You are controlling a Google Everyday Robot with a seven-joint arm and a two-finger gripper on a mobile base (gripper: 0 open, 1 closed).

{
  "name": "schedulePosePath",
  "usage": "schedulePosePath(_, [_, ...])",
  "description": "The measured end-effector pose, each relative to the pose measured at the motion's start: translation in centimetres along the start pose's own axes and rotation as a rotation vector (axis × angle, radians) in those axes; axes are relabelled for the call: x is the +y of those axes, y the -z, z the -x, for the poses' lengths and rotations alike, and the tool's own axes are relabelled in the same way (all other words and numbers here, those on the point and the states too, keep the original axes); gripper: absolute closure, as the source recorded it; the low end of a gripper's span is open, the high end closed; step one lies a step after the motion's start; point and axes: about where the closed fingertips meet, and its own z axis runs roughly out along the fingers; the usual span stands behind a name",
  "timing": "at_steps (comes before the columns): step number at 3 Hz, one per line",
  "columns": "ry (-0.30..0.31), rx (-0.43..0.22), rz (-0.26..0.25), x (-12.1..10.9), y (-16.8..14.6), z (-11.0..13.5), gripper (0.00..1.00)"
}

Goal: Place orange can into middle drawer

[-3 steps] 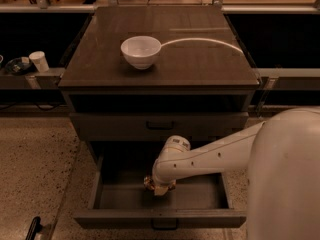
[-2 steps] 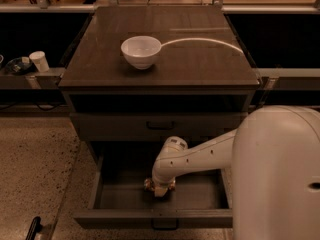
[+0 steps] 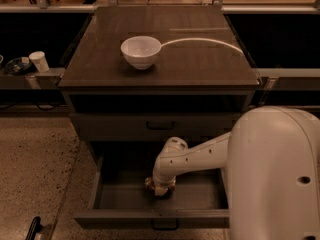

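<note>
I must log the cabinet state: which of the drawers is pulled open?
The lower drawer, pulled out so its inside shows; the drawer above shows only a shut front. The gripper is down inside the open one.

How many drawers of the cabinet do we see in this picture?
2: one closed drawer under the tabletop, one open drawer below, where the end effector is. More may be hidden lower.

Glossy white end effector (image 3: 160,187) in matt drawer (image 3: 123,198)
</note>
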Motion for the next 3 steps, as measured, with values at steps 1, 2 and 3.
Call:
schedulePosePath(1, [0.000,0.000,0.000,0.00,0.00,0.00,0.03])
schedulePosePath(2, [0.000,0.000,0.000,0.01,-0.01,0.00,0.00])
schedulePosePath(3, [0.000,0.000,0.000,0.01,-0.01,0.00,0.00])
